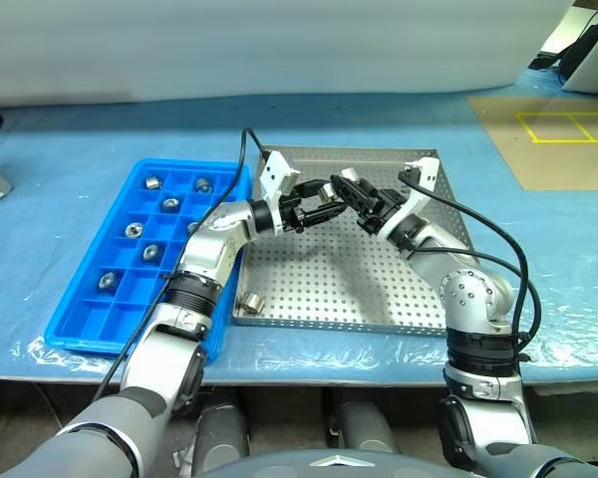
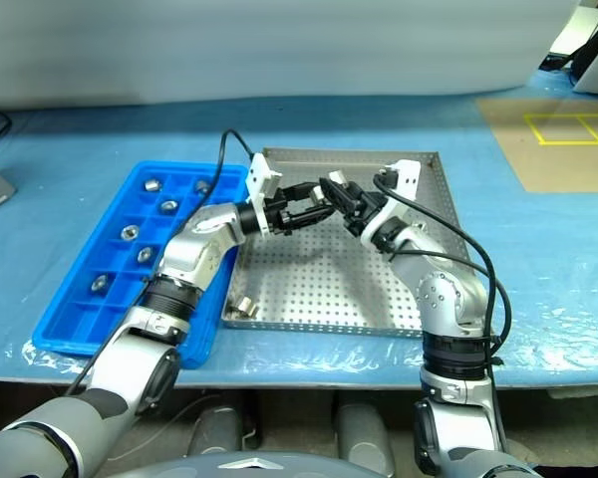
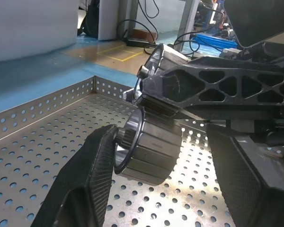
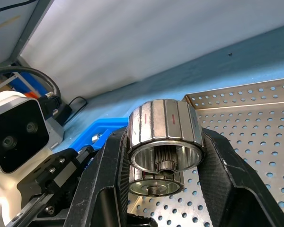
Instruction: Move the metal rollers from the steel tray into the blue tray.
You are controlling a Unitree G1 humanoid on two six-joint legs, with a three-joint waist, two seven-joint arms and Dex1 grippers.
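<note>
A lone roller point(image 1: 250, 302) lay at the steel tray's point(image 1: 379, 309) near left corner, well below and nearer than both pincers. Above the tray's perforated floor, the right pincer point(image 4: 164, 156) was clamped on a ribbed, shiny roller point(image 4: 164, 127) with a toothed hollow core, its black fingers point(image 4: 109, 175) pressing both sides. The left pincer point(image 3: 163, 156) faced it tip to tip, jaws parted around a second roller; one finger point(image 3: 92, 175) touched its end face, the other stood apart. To the left of the left pincer sat the blue tray point(image 1: 85, 324), a plastic grid of square cells, with seven rollers point(image 1: 151, 252) scattered one to a cell. Both trays rested on a desk point(image 1: 70, 149) under a blue sheet.
</note>
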